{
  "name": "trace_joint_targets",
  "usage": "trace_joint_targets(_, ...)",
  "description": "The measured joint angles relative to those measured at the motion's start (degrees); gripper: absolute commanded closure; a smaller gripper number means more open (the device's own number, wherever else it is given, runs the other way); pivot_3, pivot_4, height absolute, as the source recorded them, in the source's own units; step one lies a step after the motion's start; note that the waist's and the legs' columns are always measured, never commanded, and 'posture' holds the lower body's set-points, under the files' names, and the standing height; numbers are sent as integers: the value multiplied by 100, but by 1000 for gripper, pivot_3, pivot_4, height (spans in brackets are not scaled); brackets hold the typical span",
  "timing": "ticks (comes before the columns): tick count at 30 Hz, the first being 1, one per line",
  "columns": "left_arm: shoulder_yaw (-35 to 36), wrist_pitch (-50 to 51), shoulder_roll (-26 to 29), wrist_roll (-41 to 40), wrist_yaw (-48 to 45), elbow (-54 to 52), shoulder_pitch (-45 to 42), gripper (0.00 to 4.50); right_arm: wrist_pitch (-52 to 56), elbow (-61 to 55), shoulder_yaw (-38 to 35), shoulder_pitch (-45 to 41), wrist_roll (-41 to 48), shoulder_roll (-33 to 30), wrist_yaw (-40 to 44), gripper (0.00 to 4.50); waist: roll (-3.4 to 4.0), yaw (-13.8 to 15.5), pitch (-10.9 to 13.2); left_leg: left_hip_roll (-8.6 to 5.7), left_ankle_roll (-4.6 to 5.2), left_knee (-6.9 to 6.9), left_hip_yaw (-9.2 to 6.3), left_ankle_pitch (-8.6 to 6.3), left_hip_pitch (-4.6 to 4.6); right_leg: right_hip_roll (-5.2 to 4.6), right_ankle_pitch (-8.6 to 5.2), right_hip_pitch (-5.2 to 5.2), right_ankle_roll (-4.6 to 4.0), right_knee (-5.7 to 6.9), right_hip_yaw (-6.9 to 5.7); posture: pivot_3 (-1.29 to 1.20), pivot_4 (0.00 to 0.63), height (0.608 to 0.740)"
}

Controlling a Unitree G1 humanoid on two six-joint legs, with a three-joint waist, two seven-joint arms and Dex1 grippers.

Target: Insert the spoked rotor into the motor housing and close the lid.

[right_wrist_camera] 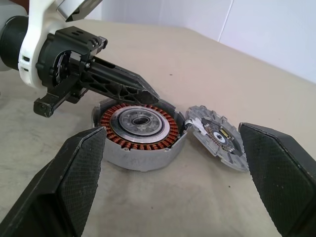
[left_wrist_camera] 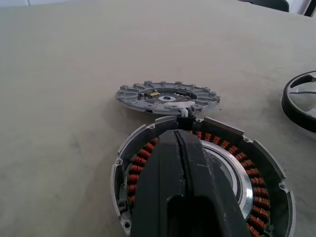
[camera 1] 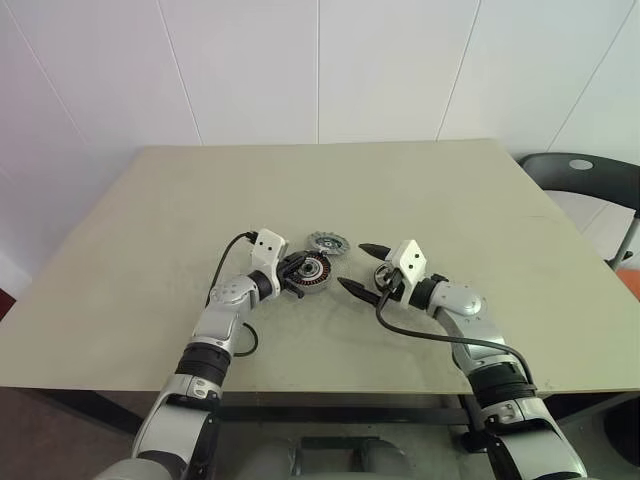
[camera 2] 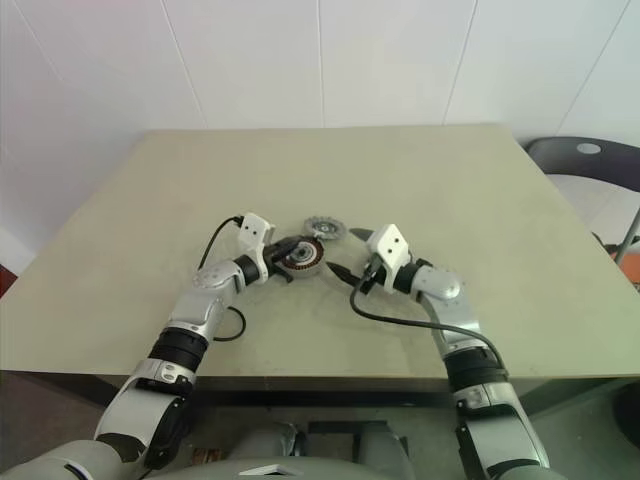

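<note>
As the motor housing (right_wrist_camera: 140, 131) at frame centre looks rigid and heavy, we would grip its silver rim. The spoked rotor (right_wrist_camera: 217, 136) lies beside it. Left gripper (right_wrist_camera: 148, 94) jaws are closed, empty; right gripper (camera 1: 366, 266) jaws spread wide.

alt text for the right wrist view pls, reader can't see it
The motor housing, a round silver part ringed with copper windings, sits on the beige table with a grey spoked disc attached at its right edge, lying open beside it. The left claw, shut, reaches over the housing's rim. The right claw's wide-open black fingers frame the foreground.
</note>
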Motion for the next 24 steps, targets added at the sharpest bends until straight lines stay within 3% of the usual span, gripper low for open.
trace_joint_targets(19, -63, 1137, -124, 61, 192, -273, -107, 4461, 0, 0, -2, 14, 1, -6, -11, 0, -2, -10, -4, 6, -1, 1, 0, 0, 13, 5, -8, 10, 13, 6, 0, 0, 0, 740)
trace_joint_targets(24, -227, 1914, -126, 232, 474, -304, -414, 4461, 0, 0, 1, 19, 0, 27, -17, 0, -6, -13, -12, 6, -14, 8, -3, -8, 57, 4, -19, 64, 16, 2, -5, 0, 0, 740)
